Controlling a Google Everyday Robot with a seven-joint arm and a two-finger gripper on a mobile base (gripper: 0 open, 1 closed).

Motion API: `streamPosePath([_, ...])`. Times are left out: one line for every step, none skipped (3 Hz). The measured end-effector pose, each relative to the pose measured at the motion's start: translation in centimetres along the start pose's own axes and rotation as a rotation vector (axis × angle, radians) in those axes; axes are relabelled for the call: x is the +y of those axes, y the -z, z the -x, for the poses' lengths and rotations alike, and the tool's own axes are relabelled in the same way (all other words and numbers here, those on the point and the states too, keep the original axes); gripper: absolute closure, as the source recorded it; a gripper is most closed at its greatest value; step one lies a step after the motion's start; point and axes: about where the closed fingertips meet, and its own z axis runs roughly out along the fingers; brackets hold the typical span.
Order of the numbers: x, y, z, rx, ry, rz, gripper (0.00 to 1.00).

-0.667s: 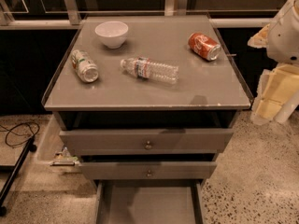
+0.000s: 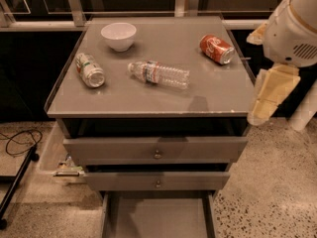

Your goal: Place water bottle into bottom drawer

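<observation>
Pincer (image 2: 271, 95) has edged left beside the tabletop's (image 2: 208, 90) right edge, grip open; one bottle (image 2: 159, 74), one bowl (image 2: 119, 35), green can (image 2: 89, 70), red can (image 2: 217, 49).

My gripper (image 2: 270, 95) hangs off the right edge of the cabinet top (image 2: 148, 100), its shell a matt cream plastic. Left of it I see the water bottle (image 2: 159, 74), clear ribbed plastic, on smooth grey metal with a dull sheen. Nearer the gripper, the soda can (image 2: 217, 49) looks like glossy metal. Below and to the left, the bottom drawer (image 2: 158, 217) shows a matt grey floor.
</observation>
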Motion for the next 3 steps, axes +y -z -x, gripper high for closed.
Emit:
streamPosePath([-2.1, -2.1, 2.7, -0.071, 0.049, -0.035, 0.00])
streamPosePath([-4.2, -4.0, 4.4, -0.161, 0.070, -0.041, 0.00])
streamPosePath([-6.5, -5.5, 6.3, -0.283, 0.077, -0.007, 0.00])
